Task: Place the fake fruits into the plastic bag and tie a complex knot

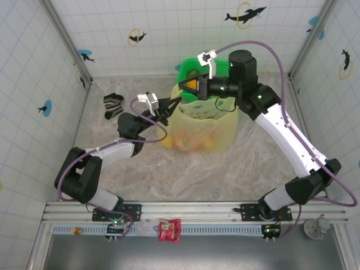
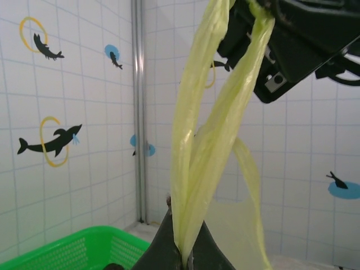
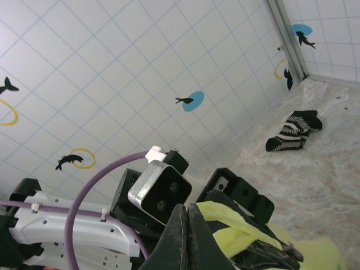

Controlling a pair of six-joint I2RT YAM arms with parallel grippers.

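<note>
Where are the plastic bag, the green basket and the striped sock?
plastic bag (image 1: 220,134): top external view, on its pale side wall.
green basket (image 2: 67,253): left wrist view, on its mesh wall.
striped sock (image 3: 293,132): right wrist view, on its middle.

Robot lab test cell: gridded white wall panels (image 1: 34,67), dolphin stickers (image 1: 245,16), marbled bench (image 1: 247,163), aluminium rail (image 1: 191,209) carrying arm bases (image 1: 109,214).

Yel-grn plastic bag (image 1: 207,128) upright at ctr, handles (image 2: 197,140) stretched up; fake fruits (image 1: 188,144) inside.
</note>
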